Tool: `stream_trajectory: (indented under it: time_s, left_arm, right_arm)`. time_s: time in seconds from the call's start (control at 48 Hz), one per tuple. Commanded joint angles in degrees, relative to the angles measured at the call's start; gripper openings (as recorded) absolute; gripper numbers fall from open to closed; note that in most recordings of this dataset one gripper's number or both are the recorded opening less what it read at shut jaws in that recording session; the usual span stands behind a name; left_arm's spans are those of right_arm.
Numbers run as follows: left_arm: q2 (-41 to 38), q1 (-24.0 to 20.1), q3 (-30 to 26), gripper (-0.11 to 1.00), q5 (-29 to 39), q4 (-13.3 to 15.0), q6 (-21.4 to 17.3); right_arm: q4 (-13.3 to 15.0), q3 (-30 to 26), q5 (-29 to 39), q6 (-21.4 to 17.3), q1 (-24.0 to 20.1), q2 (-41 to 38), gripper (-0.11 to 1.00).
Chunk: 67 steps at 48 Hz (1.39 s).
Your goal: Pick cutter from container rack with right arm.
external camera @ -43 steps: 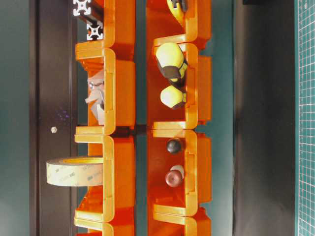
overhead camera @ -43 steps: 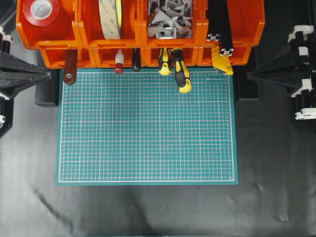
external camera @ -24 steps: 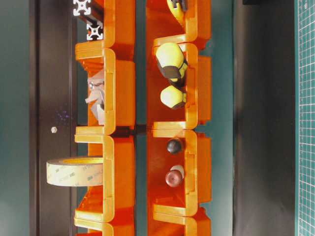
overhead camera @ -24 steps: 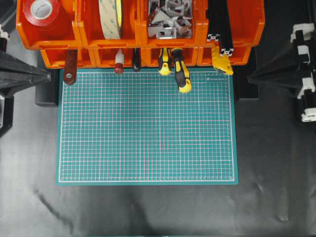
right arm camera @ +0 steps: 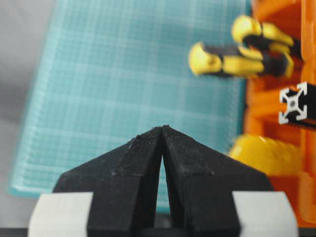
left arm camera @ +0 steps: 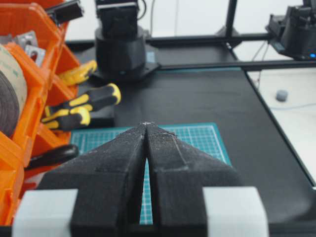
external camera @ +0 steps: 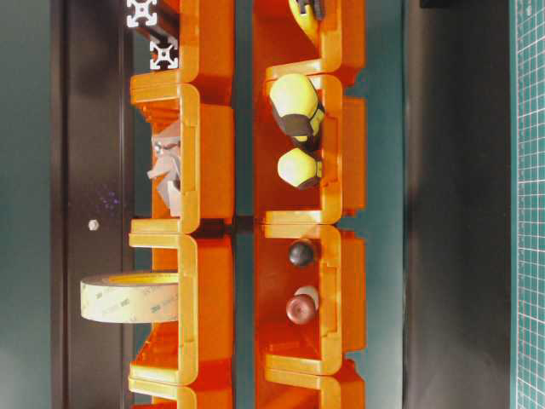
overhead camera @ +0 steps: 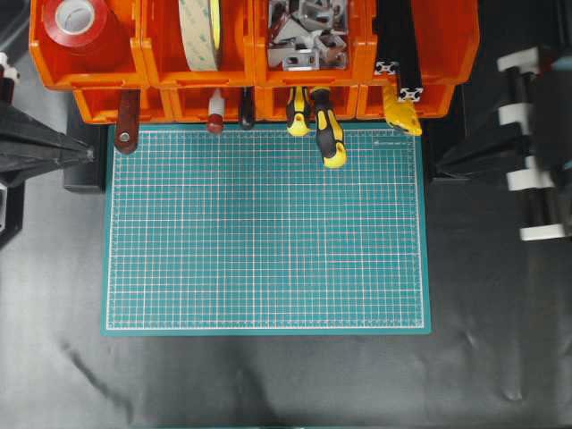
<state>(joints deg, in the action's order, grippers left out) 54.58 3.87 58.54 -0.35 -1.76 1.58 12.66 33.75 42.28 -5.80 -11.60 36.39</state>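
Observation:
The yellow cutter (overhead camera: 402, 112) sticks out of the lower right bin of the orange container rack (overhead camera: 447, 54), over the green mat's far right corner. It also shows blurred in the right wrist view (right arm camera: 266, 154) and far off in the left wrist view (left arm camera: 79, 73). My right gripper (overhead camera: 440, 164) is shut and empty; it hangs off the mat's right edge, in front and to the right of the cutter, apart from it. My left gripper (overhead camera: 92, 153) is shut and empty at the mat's left edge.
Two yellow-and-black screwdrivers (overhead camera: 323, 125) poke out of the bin left of the cutter. Black aluminium bars (overhead camera: 400, 71) lie above the cutter. Tape rolls (overhead camera: 201, 31), metal brackets (overhead camera: 304, 31) and dark-handled tools (overhead camera: 127, 121) fill other bins. The green mat (overhead camera: 265, 232) lies in front.
My right arm has turned and swung toward the front and slightly inward, looking larger from overhead. My left gripper has shifted slightly toward the front. The cutter has not moved.

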Motion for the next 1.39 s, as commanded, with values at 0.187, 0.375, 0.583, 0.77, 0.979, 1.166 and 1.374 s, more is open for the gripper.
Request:
stream_trajectory:
  time_s: [0.187, 0.375, 0.583, 0.77, 0.979, 1.166, 1.374]
  left_arm:
    - [-0.97, 0.26, -1.58, 0.0, -0.62, -0.18, 0.53]
    - [-0.97, 0.18, -1.58, 0.0, -0.62, -0.18, 0.53]
    - [-1.05, 0.26, -1.58, 0.0, -0.62, -0.18, 0.53]
    - [-2.2, 0.26, -1.49, 0.0, -0.7, -0.18, 0.62]
    - [-2.81, 0.18, -1.49, 0.0, -0.97, -0.18, 0.53]
    - [-2.72, 0.26, -1.49, 0.0, -1.23, -0.18, 0.53]
    - [-2.64, 0.26, -1.49, 0.0, -1.76, -0.18, 0.53]
  right_arm:
    - [22.59, -1.67, 9.93, -13.62, -8.35, -4.75, 0.0]
    - [32.52, 0.35, 17.4, -23.64, -16.08, -7.12, 0.0]
    - [35.42, 4.22, 18.9, -29.27, -20.39, -8.61, 0.0]
    - [36.12, 5.54, 18.63, -30.5, -20.39, -9.14, 0.05]
    - [38.76, 8.35, 16.0, -30.94, -20.39, -10.72, 0.56]
    - [43.68, 8.96, 16.17, -32.78, -18.98, -13.97, 0.75]
    - [46.41, 9.05, 13.89, -34.72, -14.94, -17.93, 0.73]
